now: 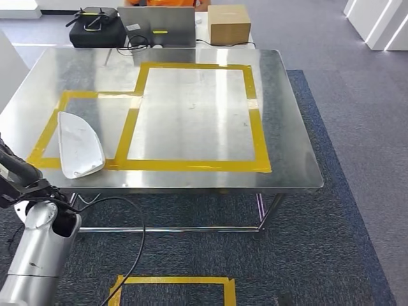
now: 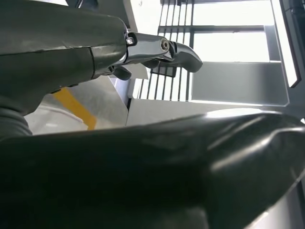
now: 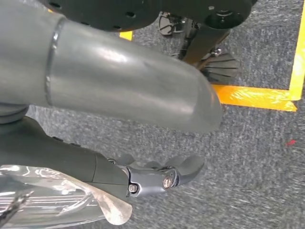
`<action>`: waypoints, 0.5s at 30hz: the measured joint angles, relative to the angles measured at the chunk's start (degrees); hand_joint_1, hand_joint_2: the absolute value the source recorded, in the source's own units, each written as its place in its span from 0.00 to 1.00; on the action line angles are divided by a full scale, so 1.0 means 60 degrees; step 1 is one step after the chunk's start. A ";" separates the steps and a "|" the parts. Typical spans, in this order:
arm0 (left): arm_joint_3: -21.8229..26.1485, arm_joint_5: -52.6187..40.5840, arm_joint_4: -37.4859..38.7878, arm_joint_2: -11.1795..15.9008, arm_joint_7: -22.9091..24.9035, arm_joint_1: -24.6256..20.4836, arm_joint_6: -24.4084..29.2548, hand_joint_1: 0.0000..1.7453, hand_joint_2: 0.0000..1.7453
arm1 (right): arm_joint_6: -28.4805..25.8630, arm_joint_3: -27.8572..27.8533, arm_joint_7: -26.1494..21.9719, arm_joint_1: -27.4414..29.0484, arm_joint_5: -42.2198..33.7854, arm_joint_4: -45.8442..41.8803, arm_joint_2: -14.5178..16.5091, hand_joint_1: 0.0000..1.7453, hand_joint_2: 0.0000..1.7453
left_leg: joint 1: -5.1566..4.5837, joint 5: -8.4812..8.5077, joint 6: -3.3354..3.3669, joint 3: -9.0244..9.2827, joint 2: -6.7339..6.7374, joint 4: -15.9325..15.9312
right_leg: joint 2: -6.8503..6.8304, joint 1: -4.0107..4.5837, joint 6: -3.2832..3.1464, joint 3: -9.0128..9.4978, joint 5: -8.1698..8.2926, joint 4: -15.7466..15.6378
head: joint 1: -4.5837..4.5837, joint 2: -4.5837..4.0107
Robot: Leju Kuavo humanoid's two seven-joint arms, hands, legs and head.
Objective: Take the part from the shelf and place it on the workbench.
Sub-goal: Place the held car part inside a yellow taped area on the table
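Head view first: looking down on the steel workbench (image 1: 289,127), marked out in yellow tape (image 1: 192,165). Spotting the white part (image 1: 79,145) lying flat near the front left corner, inside the smaller taped box, its near end reaching the tape line. Catching the silver left arm (image 1: 34,255) low at the left, below the table's edge and apart from the part.

Over to the left wrist: seeing the left hand (image 2: 90,52) with fingers (image 2: 169,47) stretched straight and thumb (image 2: 179,162) well apart, gripping nothing.

Now the right wrist: finding the right hand (image 3: 72,162) hanging over grey carpet (image 3: 251,167) near a floor tape line (image 3: 251,95), fingers (image 3: 169,174) extended, thumb (image 3: 144,90) apart, holding nothing.
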 joint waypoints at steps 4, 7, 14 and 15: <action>0.0005 -0.0015 -0.0060 0.0009 0.0009 0.0151 0.0000 0.00 0.00 | -0.0006 0.0000 -0.0001 -0.0005 0.0004 0.0000 0.0004 0.00 0.00 | -0.0028 0.0289 -0.0007 -0.0405 -0.0001 0.0022 | -0.0002 -0.0002 0.0029 0.0171 -0.0359 0.0902 | 0.0016 0.0000; 0.0013 -0.0089 -0.0145 0.0021 0.0016 0.0180 0.0000 0.00 0.00 | -0.0016 0.0000 -0.0001 -0.0050 0.0003 0.0000 0.0003 0.00 0.00 | -0.0050 0.0458 -0.0102 -0.0571 -0.0008 0.0043 | 0.0005 0.0019 -0.0077 0.1663 0.0140 -0.1177 | 0.0008 0.0000; 0.0088 -0.0230 -0.0318 0.0113 0.0060 0.0325 0.0004 0.00 0.00 | -0.0027 -0.0009 0.0026 -0.0085 -0.0013 0.0005 0.0015 0.00 0.00 | -0.0019 -0.0145 -0.0469 -0.0926 -0.0024 0.0812 | -0.0038 0.0006 -0.0514 0.1784 0.0500 -0.1887 | -0.0031 0.0000; 0.0116 -0.0243 -0.0339 0.0128 0.0063 0.0347 0.0004 0.00 0.00 | -0.0027 -0.0012 0.0033 -0.0087 -0.0012 0.0004 0.0015 0.00 0.00 | -0.0003 -0.0630 -0.0517 -0.1099 -0.0022 0.1416 | -0.0041 0.0015 -0.0550 0.1685 0.0590 -0.1881 | -0.0058 0.0000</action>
